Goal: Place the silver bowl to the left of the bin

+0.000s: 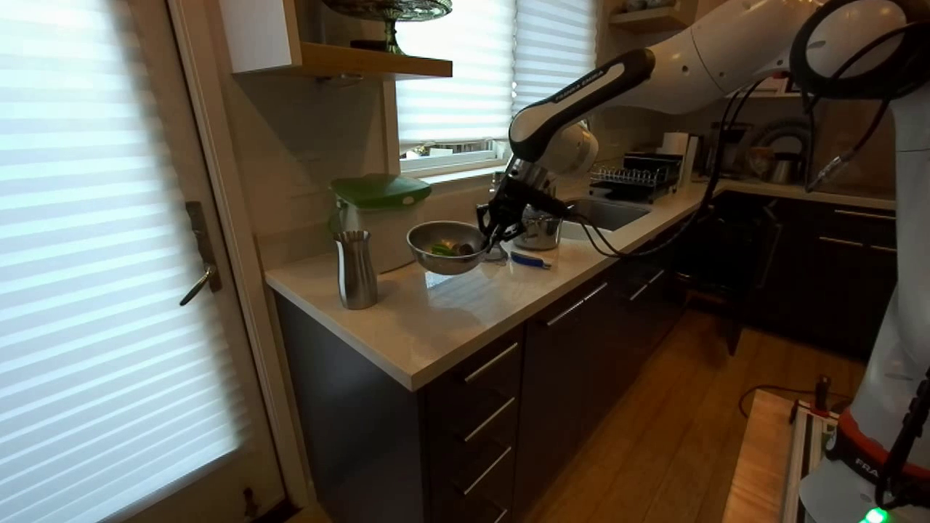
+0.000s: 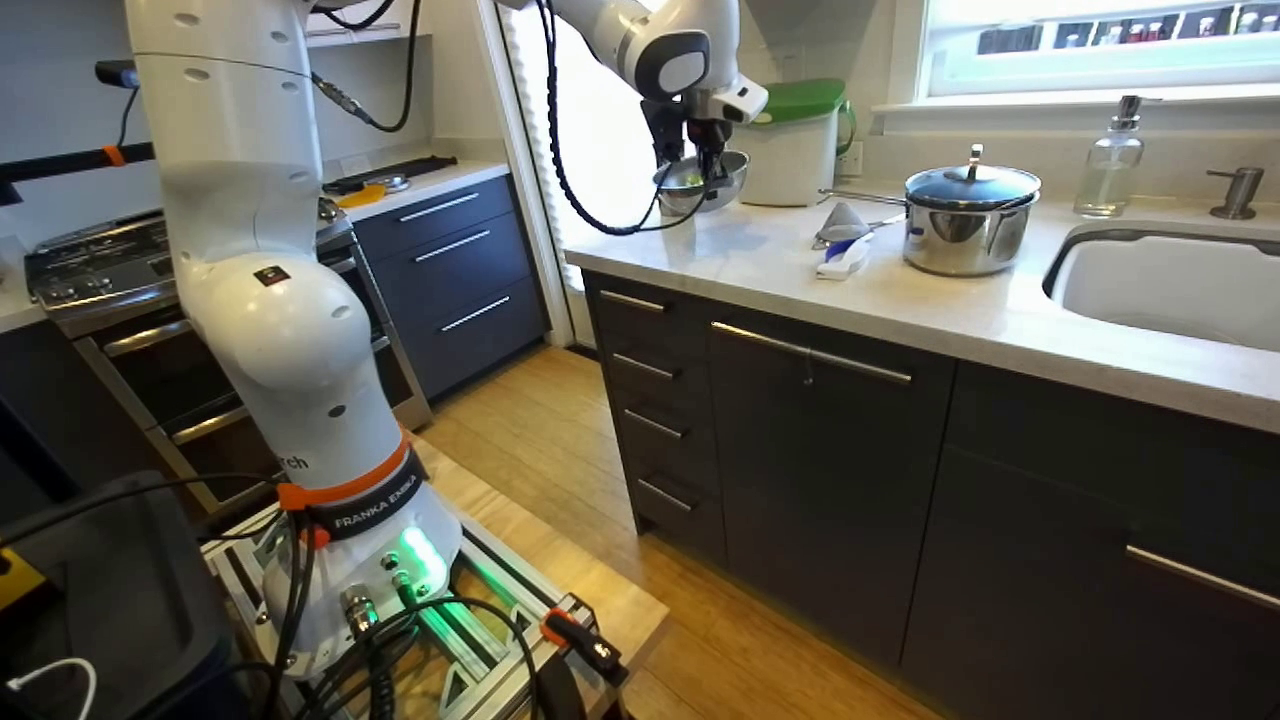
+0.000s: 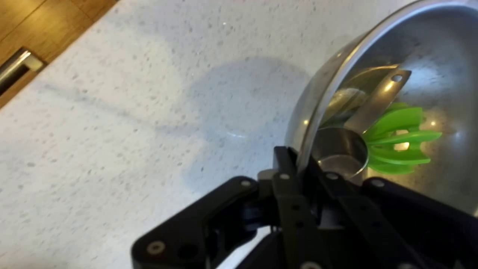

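Pale speckled countertop (image 1: 429, 334) runs back on the right toward the sink (image 1: 614, 216), and the silver bowl (image 1: 445, 266) hangs above its near end, apart from the surface. In an exterior view the bowl shows just to the left of the white bin (image 2: 778, 165); it is not yet set down. Thin metal like this should be stiff, fairly light and hard to break, but slick along its smooth wall. Inside lie a metal measuring cup (image 3: 340, 147) and a green piece (image 3: 396, 156), soft-looking; I would expect them to add some weight and to slide if the bowl tips. Its rim looks the best place to take hold, though a pinch on one side may let the opposite side sag. That is where the gripper (image 3: 300, 162) has it: the fingers stand close together with only the rim between them, one outside the wall and one inside, beside the cup; whether that finger touches the cup I cannot tell. Reaching in from the right, the arm (image 1: 697, 58) slopes downward, its wrist bent so the fingers slant down to the bowl's right edge.
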You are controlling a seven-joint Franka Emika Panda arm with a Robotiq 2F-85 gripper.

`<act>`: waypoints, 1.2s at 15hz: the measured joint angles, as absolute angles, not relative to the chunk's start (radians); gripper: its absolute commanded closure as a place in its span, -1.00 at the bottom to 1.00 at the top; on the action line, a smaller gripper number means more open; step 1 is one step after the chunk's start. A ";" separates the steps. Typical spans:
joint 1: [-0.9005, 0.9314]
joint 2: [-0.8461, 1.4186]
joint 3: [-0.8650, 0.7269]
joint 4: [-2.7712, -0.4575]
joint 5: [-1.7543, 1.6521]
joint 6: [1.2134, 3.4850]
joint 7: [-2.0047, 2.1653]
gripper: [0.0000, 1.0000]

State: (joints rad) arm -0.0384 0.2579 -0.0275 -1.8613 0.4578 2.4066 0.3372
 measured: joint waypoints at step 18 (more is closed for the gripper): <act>-0.075 0.369 -0.073 -1.776 0.573 2.554 0.626 0.96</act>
